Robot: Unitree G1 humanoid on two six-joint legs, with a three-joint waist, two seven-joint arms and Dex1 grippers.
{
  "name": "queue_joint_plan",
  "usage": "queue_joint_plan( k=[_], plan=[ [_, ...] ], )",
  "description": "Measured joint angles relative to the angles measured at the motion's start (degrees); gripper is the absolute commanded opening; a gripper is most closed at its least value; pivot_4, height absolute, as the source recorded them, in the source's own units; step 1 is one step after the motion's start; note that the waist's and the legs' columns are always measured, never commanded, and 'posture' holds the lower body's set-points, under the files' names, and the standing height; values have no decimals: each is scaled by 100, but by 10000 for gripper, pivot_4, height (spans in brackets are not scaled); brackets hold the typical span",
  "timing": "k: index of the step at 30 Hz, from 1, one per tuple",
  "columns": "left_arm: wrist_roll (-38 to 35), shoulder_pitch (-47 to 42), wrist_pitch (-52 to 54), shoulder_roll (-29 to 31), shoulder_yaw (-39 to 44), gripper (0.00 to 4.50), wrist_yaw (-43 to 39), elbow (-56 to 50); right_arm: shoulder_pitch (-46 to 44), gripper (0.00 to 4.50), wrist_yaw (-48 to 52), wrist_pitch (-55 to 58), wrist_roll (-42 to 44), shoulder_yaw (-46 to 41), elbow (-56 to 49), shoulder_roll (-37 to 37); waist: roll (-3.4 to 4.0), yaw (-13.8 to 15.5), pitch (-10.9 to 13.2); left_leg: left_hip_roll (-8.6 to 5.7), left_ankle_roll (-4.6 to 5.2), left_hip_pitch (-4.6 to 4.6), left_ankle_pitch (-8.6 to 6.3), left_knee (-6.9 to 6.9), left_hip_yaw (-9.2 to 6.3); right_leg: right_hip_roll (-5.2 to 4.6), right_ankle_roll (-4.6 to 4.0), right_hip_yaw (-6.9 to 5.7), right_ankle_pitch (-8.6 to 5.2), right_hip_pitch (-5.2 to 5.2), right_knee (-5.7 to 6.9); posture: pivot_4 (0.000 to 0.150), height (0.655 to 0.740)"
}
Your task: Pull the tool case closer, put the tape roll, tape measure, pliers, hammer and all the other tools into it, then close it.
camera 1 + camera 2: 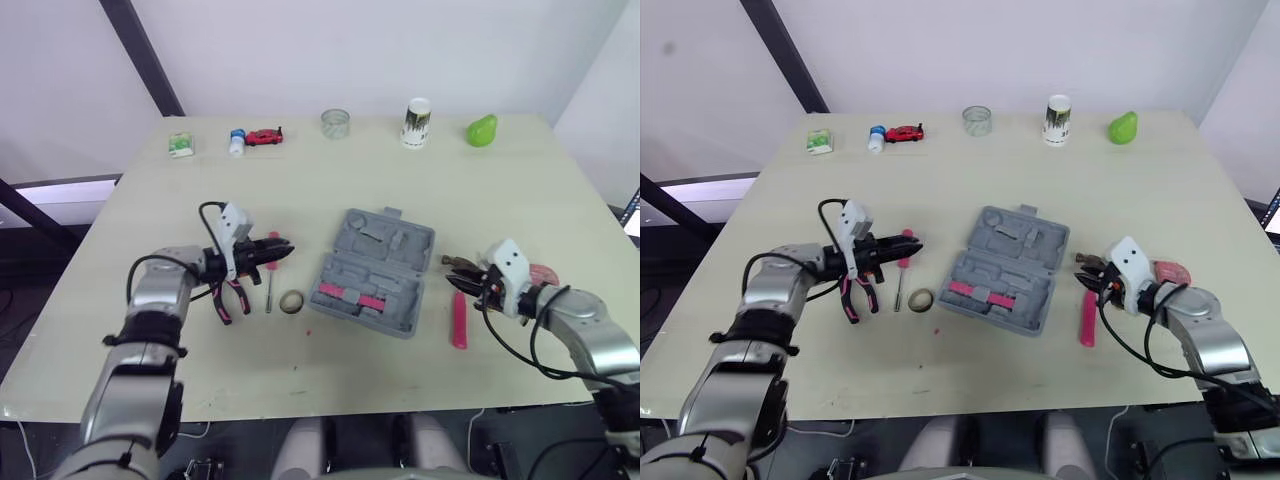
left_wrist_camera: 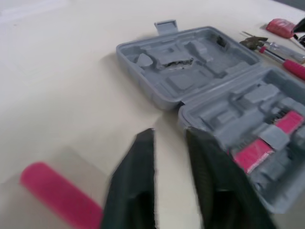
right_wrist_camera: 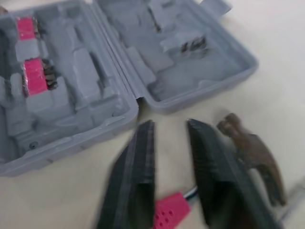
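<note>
While the tool case lies open and flat at the middle of the table, lid half away from the robot and tray half nearer, none of the loose tools is in it yet; just a few pink pieces sit in the tray's moulded slots. To the left of the case are the tape roll, just beside its near corner, then a screwdriver, then the pliers. To the right of the case lies the hammer, its head toward the far side, with the tape measure beyond it. The left gripper hovers left of the case, pointing at its hinge end, its fingers slightly spread with nothing between them. The right gripper hangs right of the case and low over the hammer, fingers apart on either side of the upper end of the pink handle, the head just beside one finger; it has no grip on it. The step in hand looks like bringing both grippers to the case's two sides, to tug it toward the robot. The likely next move is to the case: the right gripper would have to go left to its right edge while the left gripper comes to its left edge. The hammer's handle is smooth and the head heavy, so a later grip near the head should tip less.
</note>
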Motion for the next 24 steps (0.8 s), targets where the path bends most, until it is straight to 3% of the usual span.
queue_joint_plan(
  k=[1, 3, 10, 24],
  plan=[
    [23, -43, -17, -17, -6, 315, 3, 55, -27, 48, -10, 12, -17, 24, 18, 6, -1, 0, 0, -1, 0, 0, 0, 2, 0, 0, 1, 0, 0, 0, 1, 1500, 7400],
    [469, -763, -526, -346, -178, 315, 64, 1306, -503, 48, -51, 128, -425, 430, 504, 128, -20, -4, 18, -3, 25, 1, -14, 35, -2, -1, 10, 2, -1, 2, 28, 1500, 7400],
    [1125, -1328, -1191, -913, -327, 315, 456, 2744, -988, 48, -14, 101, -951, 890, 1195, 374, -32, -11, 26, -5, 27, -1, -14, 48, -10, 0, 17, 4, 3, 2, 41, 1500, 7400],
    [1632, -1526, -1262, -1079, -214, 315, 880, 3123, -1200, 48, 6, -22, -1249, 1008, 1458, 755, -34, -24, 28, -5, 4, -1, 0, 49, -7, -1, 17, 7, 3, 1, 45, 1500, 7400]
  ],
)
